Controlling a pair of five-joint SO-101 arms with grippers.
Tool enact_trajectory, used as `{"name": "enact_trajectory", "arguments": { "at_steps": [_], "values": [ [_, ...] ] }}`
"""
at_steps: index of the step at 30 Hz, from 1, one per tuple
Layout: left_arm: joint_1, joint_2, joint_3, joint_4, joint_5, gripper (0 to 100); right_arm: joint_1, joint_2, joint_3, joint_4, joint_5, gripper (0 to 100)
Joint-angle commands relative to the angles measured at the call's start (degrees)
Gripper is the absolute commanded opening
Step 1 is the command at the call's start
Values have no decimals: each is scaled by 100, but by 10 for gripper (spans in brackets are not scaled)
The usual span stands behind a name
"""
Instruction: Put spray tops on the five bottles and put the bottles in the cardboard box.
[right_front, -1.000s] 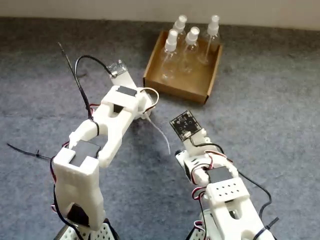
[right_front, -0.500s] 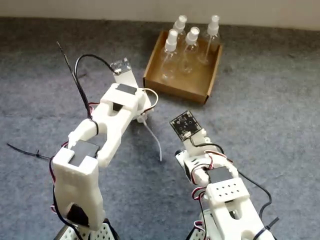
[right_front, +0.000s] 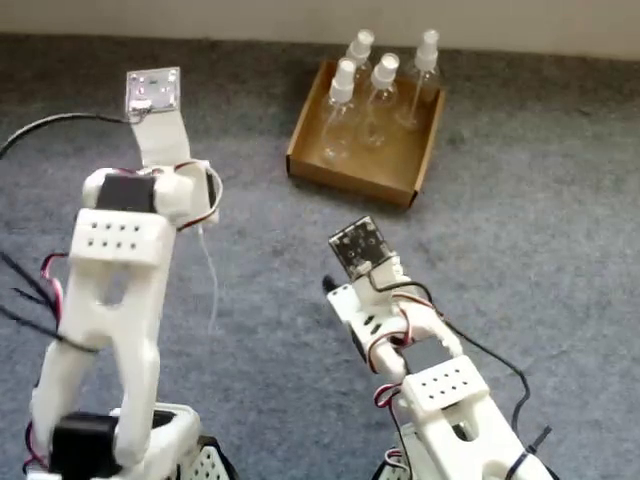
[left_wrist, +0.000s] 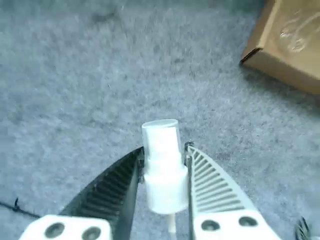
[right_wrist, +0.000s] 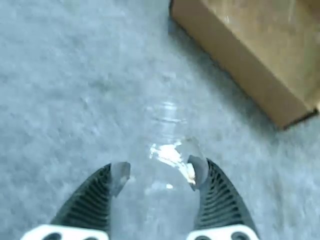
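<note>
Obs., high + wrist views. L claw (left_wrist: 162, 150) was clenched on the spray top (left_wrist: 161, 172). White nozzle stuck out past the fingertips; dip tube (right_front: 209, 285) hung loose below the claw. R claw (right_wrist: 157, 172) was clamped on the clear bottle (right_wrist: 167, 150), body between both fingers. Neck orientation could not be resolved.

Change vs. 1 s prior: L arm (right_front: 115, 250) had swung off to its own left, taking the top w/ it. Earlier it reached toward centre, claw near the box's closest corner, tube trailing toward the R arm (right_front: 400, 330). L claw now sat well apart from both the R claw and the cardboard box (right_front: 350, 178). R arm had shifted only slightly, bottle kept in grip.

Box lay beyond the R claw, near it. The four capped bottles (right_front: 372, 95) stood upright inside, unchanged. The grey carpet (right_front: 520, 230) showed between the two claws.

Interp.: 4 of 5 done; fifth bottle uncapped and outside the box. Swing was prob. a re-positioning, since top & bottle ended farther from mating than before. Next req.: bring L claw back over R claw, thread tube into neck, seat top, then box it. Risk: floppy tube missing the mouth.
</note>
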Motion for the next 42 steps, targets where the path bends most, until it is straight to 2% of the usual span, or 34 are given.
{"name": "enact_trajectory", "arguments": {
  "at_steps": [1, 3, 7, 11, 14, 20, 24, 29, 32, 40, 42],
  "values": [
    [-92, -2475, 303, 35, -791, 4, -286, -110, -75, -1007, -62, 4],
    [-48, -3204, 303, -70, -765, 4, -295, -110, -92, -1156, -70, 4],
    [453, -4057, 277, -1152, -440, 4, -338, -119, -40, -1367, -70, 4],
    [989, -4031, 347, -2013, 18, 4, -523, -259, 409, -1771, -70, 4],
    [1086, -3714, 532, -2673, 299, 4, -778, -831, 734, -1745, -35, 4],
    [1385, -3240, 725, -3851, 598, 4, -1112, -2607, 1376, -365, -62, 4],
    [1710, -2967, 919, -4044, 615, 4, -1402, -3829, 1411, 585, -70, 3],
    [1798, -2914, 1095, -4035, 598, 4, -1429, -4690, 1411, 1235, -97, 3],
    [1798, -2923, 1165, -4026, 589, 4, -1411, -4602, 1411, 1323, -369, 3],
    [1851, -2923, 1270, -4035, 607, 4, -1402, -4013, 1279, 1279, -404, 3],
    [1851, -2923, 1385, -4035, 607, 4, -1393, -4022, 1200, 1253, -615, 3]
  ]
}}
